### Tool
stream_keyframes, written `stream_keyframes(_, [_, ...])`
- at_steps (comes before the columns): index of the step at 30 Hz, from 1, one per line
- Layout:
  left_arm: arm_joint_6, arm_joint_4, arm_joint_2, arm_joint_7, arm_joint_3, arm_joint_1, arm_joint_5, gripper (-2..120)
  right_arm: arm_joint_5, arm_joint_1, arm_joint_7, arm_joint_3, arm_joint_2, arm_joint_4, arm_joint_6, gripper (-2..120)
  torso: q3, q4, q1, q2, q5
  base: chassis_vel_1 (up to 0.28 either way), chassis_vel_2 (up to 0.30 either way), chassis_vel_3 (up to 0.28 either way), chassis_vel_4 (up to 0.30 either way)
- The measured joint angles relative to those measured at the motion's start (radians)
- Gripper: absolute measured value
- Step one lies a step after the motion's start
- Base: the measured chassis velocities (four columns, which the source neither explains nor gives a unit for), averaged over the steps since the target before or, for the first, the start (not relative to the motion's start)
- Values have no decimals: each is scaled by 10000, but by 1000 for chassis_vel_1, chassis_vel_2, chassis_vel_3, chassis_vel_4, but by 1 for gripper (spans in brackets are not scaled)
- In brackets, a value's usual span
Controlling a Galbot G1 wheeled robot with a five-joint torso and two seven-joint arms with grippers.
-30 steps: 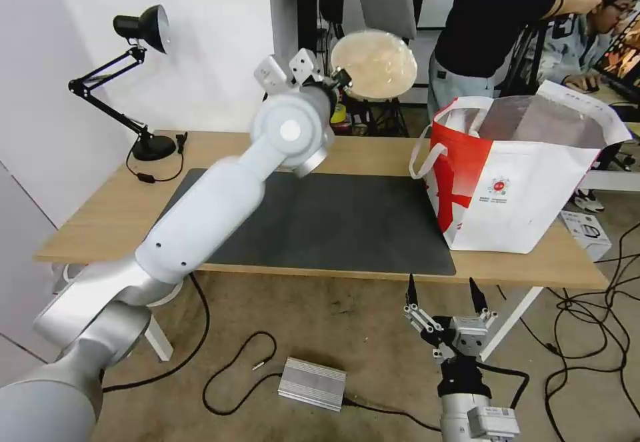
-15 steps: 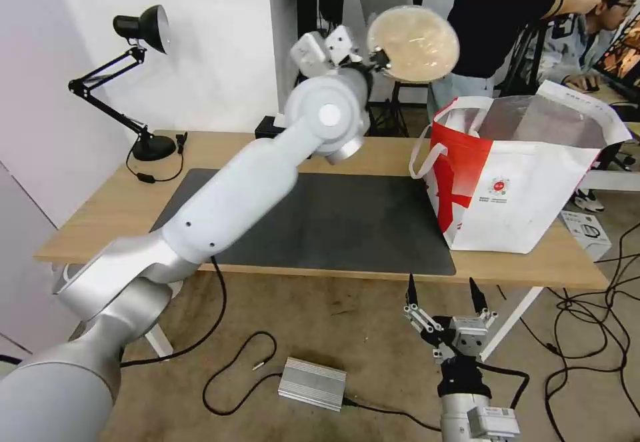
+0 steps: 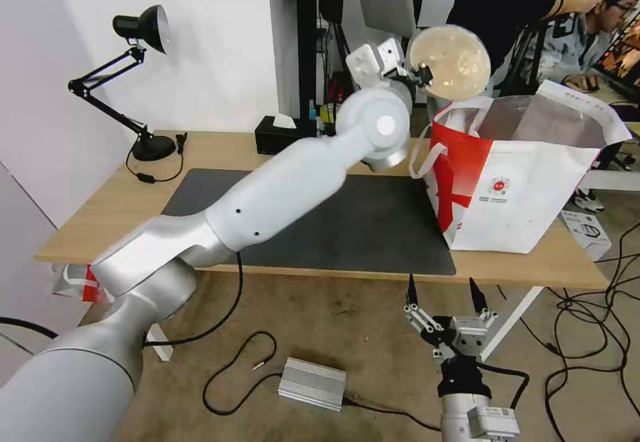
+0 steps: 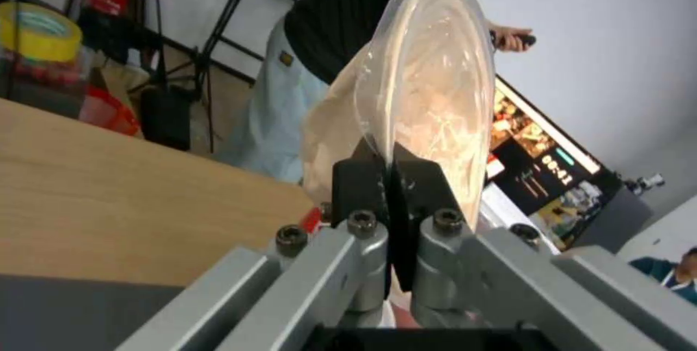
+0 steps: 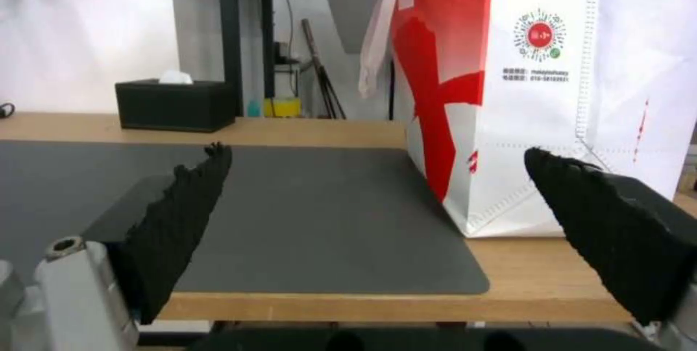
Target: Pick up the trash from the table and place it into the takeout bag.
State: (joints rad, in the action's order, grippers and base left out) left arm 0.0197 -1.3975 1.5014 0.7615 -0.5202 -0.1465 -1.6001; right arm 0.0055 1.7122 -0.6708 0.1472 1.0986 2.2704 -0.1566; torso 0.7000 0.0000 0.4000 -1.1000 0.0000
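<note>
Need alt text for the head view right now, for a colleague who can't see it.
Left end effector holds the beige paper-pulp bowl tilted on edge above the takeout bag opening. Right end effector hangs open below the table front edge.

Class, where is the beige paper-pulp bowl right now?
Head view: the beige bowl, pinched by the left gripper, is in the air above the takeout bag's left rim.

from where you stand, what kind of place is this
Probably a robotics lab or office workspace: a light-wood table with a desk lamp, loose cables across the floor, and stands and a lit monitor behind.
</note>
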Motion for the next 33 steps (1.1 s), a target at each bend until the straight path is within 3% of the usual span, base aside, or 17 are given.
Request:
stream_keyframes(20, [-27, 1349, 874, -668, -794, -51, 309, 0, 0, 0, 0, 0, 0, 0, 0, 100, 0, 0, 0, 0, 0, 0, 0, 0, 0])
stream_keyframes(33, [-36, 1647, 921, -918, -1168, 88, 540, 0, 0, 0, 0, 0, 0, 0, 0, 100, 0, 1, 0, 0, 0, 0, 0, 0, 0])
